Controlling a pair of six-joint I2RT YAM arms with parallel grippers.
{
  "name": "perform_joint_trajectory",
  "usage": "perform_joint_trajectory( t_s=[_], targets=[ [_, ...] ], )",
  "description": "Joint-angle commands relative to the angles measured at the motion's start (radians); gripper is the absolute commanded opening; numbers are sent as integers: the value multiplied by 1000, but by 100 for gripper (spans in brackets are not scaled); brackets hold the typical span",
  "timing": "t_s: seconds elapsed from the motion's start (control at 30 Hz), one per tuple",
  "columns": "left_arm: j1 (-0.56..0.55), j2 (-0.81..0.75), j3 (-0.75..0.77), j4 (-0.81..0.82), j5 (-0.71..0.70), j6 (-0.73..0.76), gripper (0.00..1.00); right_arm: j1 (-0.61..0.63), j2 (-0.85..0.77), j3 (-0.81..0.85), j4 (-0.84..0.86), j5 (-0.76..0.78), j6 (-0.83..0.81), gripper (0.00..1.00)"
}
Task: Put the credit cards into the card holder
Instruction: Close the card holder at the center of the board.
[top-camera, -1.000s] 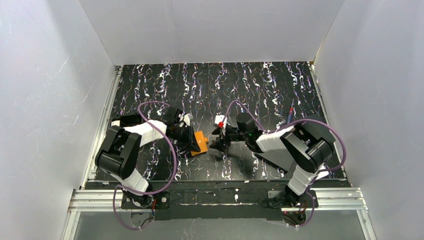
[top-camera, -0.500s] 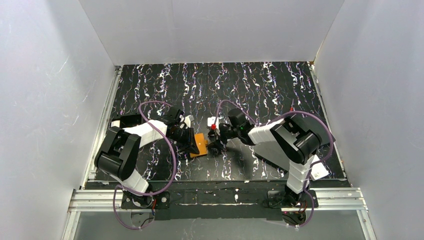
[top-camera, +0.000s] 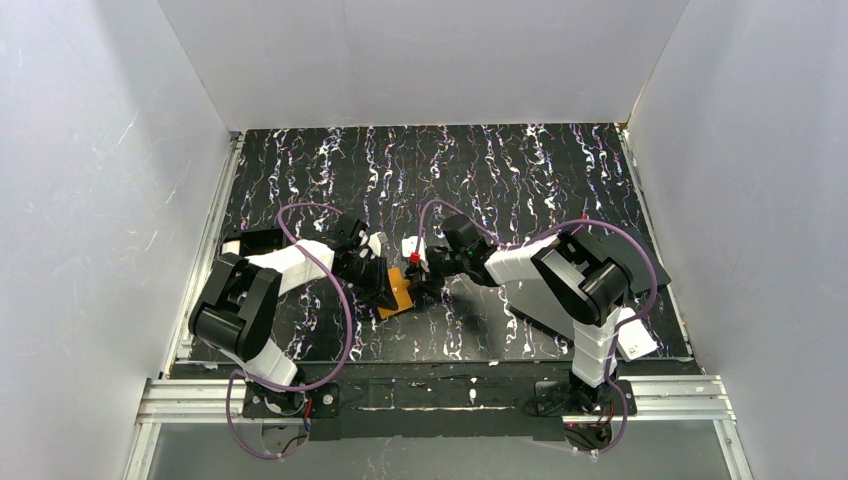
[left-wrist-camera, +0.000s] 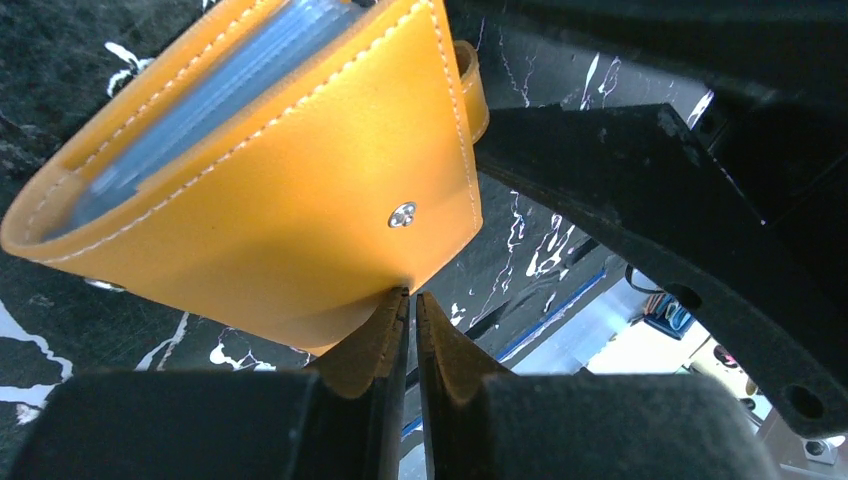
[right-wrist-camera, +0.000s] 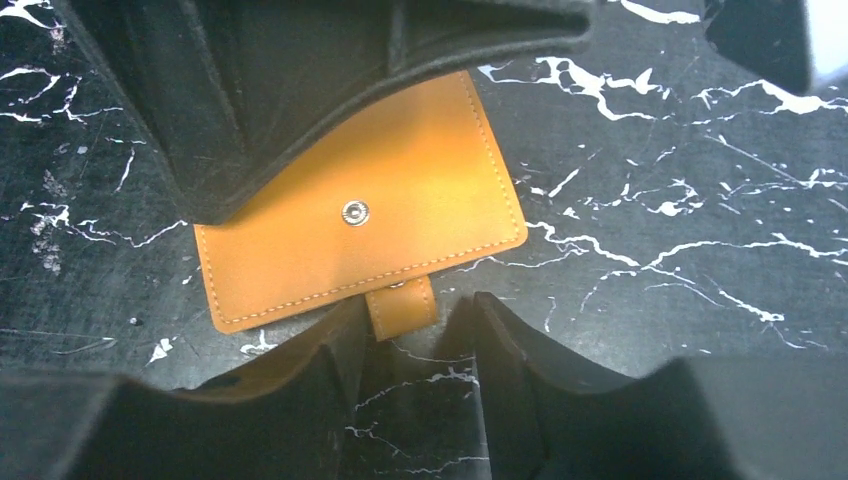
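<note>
The orange card holder (top-camera: 400, 295) lies mid-table between the two arms. In the left wrist view it (left-wrist-camera: 260, 200) is tilted, with pale blue sleeves showing along its top. My left gripper (left-wrist-camera: 411, 293) is shut, its tips pinching the holder's lower edge. From the right wrist the cover (right-wrist-camera: 400, 210) shows a snap stud, and the snap tab (right-wrist-camera: 400, 308) sits between the jaws of my open right gripper (right-wrist-camera: 418, 300). The tab lies against that gripper's left finger. The left gripper (right-wrist-camera: 250, 90) covers the holder's far corner. I see no credit cards clearly in any view.
A flat white card-like piece (top-camera: 635, 343) lies near the front right, beside the right arm's base. The marbled black table (top-camera: 500, 170) is walled by white panels on three sides. A metal rail (top-camera: 440, 395) runs along the near edge.
My right gripper has moved left up to the card holder, and its jaws have narrowed around the tab. The left gripper and the holder have barely moved.
</note>
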Motion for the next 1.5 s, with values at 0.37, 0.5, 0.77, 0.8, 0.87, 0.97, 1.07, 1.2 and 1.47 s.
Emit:
perform_joint_trajectory(
  t_s=[0.37, 0.5, 0.77, 0.8, 0.87, 0.97, 1.07, 1.2, 1.47],
  targets=[
    [-4, 2, -65, -54, -148, -1, 8, 24, -135, -311, 550, 384, 561, 7],
    [-4, 19, -69, -46, -149, -7, 8, 25, -152, -382, 646, 488, 756, 11],
    [-4, 27, -57, -46, -151, -16, 8, 24, -217, -509, 788, 609, 952, 18],
    [-4, 27, -57, -44, -148, -20, 8, 25, -221, -524, 816, 601, 977, 20],
    [-5, 24, -60, -29, -132, -38, 8, 28, -224, -560, 873, 634, 1054, 24],
    [-4, 31, -73, 34, -85, -88, 8, 40, -218, -584, 881, 715, 1099, 28],
    [-4, 43, -90, 130, -23, -156, 8, 47, -195, -580, 885, 742, 1117, 34],
    [-4, -37, -123, 210, 31, -217, 10, 55, -185, -584, 876, 743, 1105, 44],
    [-4, -190, -74, 162, 52, -219, 16, 80, -300, -564, 603, 883, 948, 60]
  ],
)
